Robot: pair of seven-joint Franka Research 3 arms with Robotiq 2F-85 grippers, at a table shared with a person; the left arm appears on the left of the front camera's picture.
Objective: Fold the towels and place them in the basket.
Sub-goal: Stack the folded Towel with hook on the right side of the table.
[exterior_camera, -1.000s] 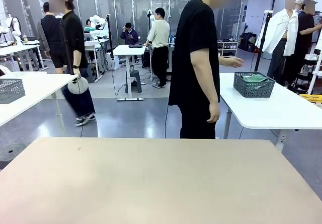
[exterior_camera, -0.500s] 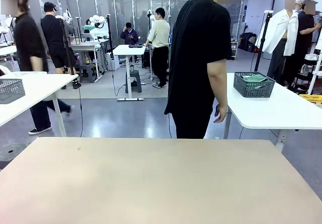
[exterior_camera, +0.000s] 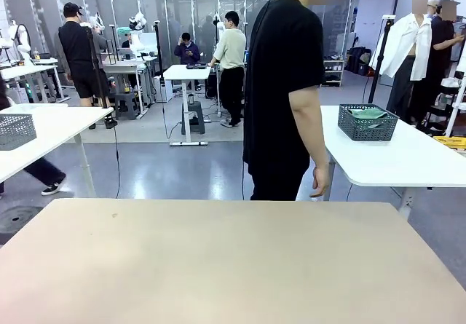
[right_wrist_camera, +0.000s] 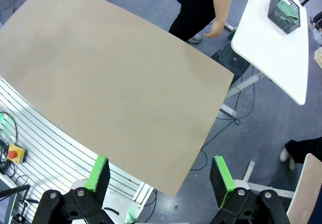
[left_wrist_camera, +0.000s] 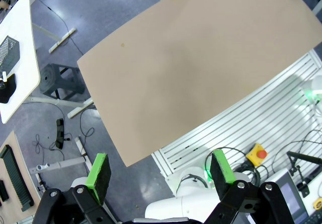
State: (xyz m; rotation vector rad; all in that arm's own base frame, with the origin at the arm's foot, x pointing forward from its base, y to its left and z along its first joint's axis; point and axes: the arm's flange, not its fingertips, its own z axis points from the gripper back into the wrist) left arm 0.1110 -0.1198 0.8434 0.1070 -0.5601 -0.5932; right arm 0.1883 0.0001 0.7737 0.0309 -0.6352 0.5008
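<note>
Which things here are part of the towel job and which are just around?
Job:
basket on the white side table
green towels inside it
person beside that table

Around:
paler grey basket
bare tan table

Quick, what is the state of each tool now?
Left tool: open, holding nothing.
Right tool: open, holding nothing.

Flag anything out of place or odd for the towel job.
The basket, with green towels already in it, sits on the white side table to the right of the person, not on the beige work table. Both hands, left and right, hang open.
</note>
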